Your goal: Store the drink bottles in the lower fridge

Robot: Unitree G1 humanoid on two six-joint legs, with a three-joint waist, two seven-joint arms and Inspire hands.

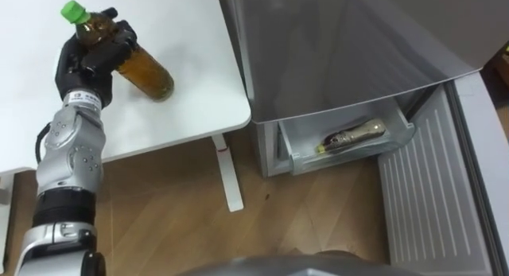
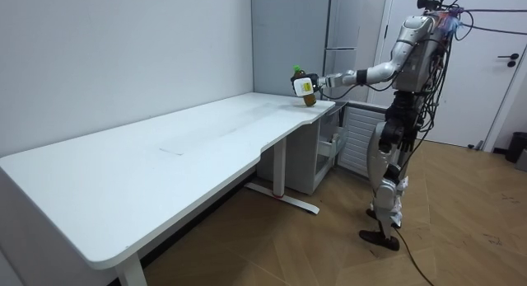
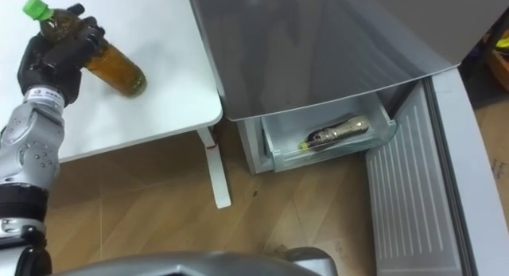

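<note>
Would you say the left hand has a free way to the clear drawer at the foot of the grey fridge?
Probably yes, if it bends: the left hand, fingers curled round a green-capped amber bottle over the white table, faces no obstacle; the clear drawer stands pulled out, one dark bottle inside.

A plain, office-like room: long white desk (image 2: pixel 148 162) along bare walls, grey fridge (image 2: pixel 284 39) at its far end, wood floor (image 2: pixel 313 245).
</note>
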